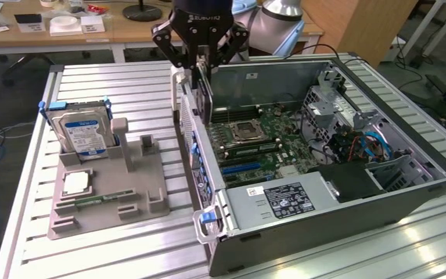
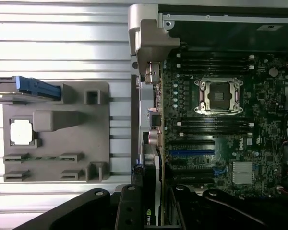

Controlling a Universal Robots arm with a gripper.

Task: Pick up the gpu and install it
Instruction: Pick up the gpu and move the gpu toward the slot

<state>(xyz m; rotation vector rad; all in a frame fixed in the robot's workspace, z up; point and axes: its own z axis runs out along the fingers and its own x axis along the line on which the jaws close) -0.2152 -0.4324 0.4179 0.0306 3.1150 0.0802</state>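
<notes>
"robotiq" on the body above the jaws, "dell" on the motherboard, nvidia logo on the gpu.

The arm above the gripper is cut off by the exterior view's edge. The gpu hanging from it shows edge-on, its faces hidden; whether its lower end touches the case wall cannot be told. Well aside from the gripper, the hard drive has its base sunk in the grey holder, and its label print is too small to read.
</notes>
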